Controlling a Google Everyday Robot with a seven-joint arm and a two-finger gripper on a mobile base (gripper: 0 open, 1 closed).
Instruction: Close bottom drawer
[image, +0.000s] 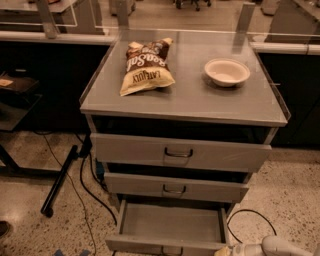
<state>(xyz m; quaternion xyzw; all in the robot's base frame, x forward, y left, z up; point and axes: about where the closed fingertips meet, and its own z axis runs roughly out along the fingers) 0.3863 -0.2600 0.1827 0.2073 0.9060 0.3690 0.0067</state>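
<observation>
The bottom drawer (170, 226) of the grey metal cabinet is pulled far out, and its inside is empty. Its front panel (150, 245) lies at the lower edge of the view, with the handle mostly in view. The middle drawer (175, 187) and the top drawer (180, 152) stand slightly out, each with a dark loop handle. My gripper (226, 250) is at the bottom right, on the end of a white arm (275, 247), just beside the right front corner of the bottom drawer.
On the cabinet top (185, 100) lie a bag of chips (146, 66) and a white bowl (227, 71). Black cables (90, 195) and a dark table leg (59, 182) lie on the speckled floor to the left. A cable loops at the right (250, 215).
</observation>
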